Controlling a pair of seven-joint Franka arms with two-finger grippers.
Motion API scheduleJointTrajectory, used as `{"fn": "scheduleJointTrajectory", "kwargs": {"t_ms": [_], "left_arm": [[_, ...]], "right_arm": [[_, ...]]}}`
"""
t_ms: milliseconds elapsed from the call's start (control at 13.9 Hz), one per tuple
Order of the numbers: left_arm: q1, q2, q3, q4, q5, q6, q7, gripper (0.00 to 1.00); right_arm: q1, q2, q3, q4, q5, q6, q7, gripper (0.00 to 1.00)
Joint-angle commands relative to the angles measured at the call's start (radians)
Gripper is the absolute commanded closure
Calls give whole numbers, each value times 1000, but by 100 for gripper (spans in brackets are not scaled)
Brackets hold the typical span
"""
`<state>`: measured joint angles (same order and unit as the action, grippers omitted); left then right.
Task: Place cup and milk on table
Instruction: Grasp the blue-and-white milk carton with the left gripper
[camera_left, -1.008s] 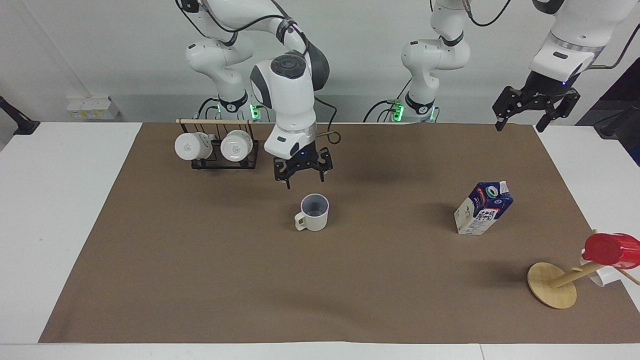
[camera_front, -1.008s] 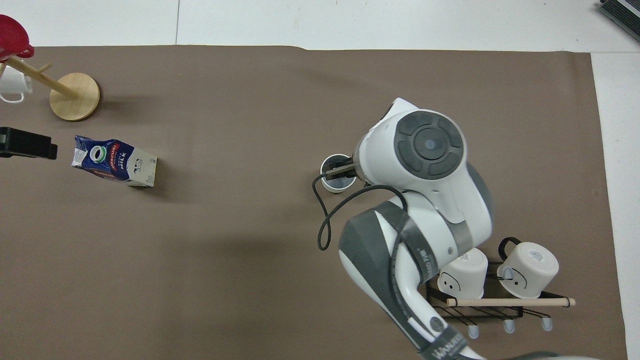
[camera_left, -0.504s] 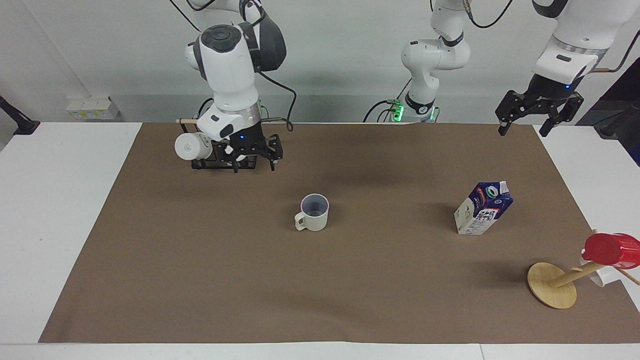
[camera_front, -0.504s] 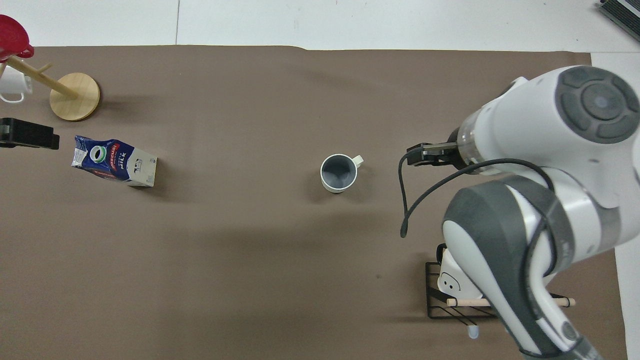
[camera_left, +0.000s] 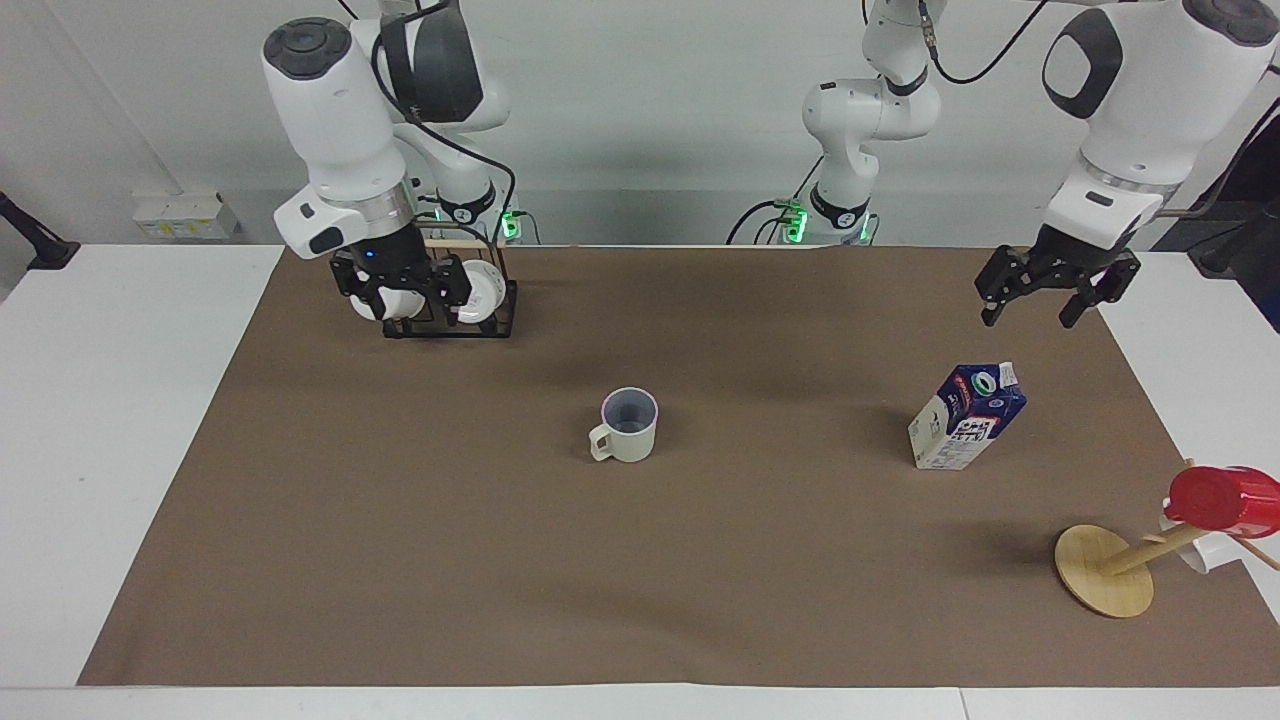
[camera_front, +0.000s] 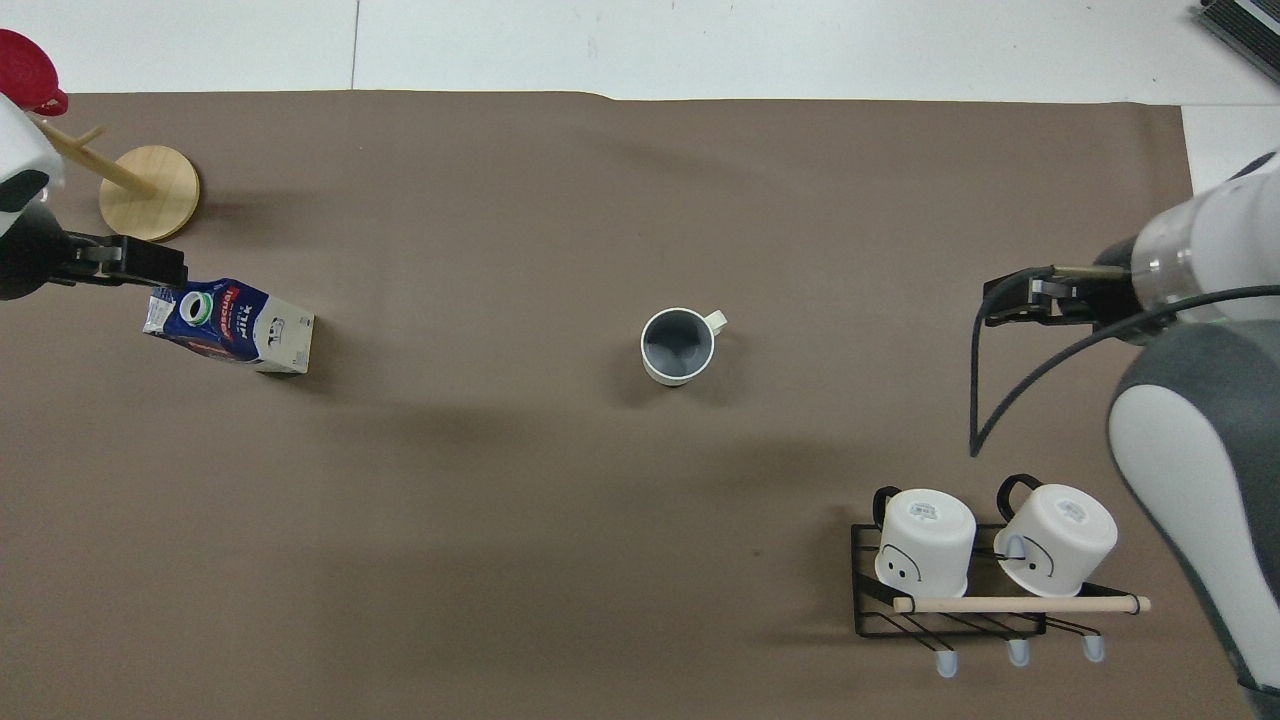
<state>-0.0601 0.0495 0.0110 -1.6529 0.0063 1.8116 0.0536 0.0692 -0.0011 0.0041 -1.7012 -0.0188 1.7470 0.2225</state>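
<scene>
Over bare mat toward the right arm's end of the worktop (camera_left: 120, 420) hangs the right hand (camera_left: 403, 293), fingers spread and empty, withdrawn within the last second from above the cream mug (camera_left: 629, 425); left standing upright and free near the middle of the brown mat (camera_left: 640, 560), handle toward the right arm's end; placement of that item judged complete. Milk carton (camera_left: 966, 417) also resting on the mat, upright, toward the left arm's end, near the wooden cup tree (camera_left: 1105, 570) bearing the red cup (camera_left: 1222, 499). Above and clear of the carton, the left hand (camera_left: 1047, 292), lowered from its higher perch, fingers wide, holding nothing; both items apparently delivered.
</scene>
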Motion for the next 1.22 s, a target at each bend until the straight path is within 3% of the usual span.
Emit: {"fn": "scheduleJointTrajectory", "kwargs": {"t_ms": [0,432,576,720,1152], "left_arm": [[22,-23,-3,-86,-14,78,18,0],[22,-16,-3,-183,-14,161,42,0],[22,-2,-3,-188,-14,163,46,0],[22,4,-3,-192,-14,169,52,0],[42,10,-3,-211,-14,224,121,0]], "right_arm": [[-46,-37,8,15,16,-46,-22,0],[-68,-37,2,179,8,-179,-12,0],[-83,-37,-33,225,3,-240,-23,0],[-80,-60,-97,221,16,-242,-69,0],[-66,-68,-104,135,10,-204,-94,0]]}}
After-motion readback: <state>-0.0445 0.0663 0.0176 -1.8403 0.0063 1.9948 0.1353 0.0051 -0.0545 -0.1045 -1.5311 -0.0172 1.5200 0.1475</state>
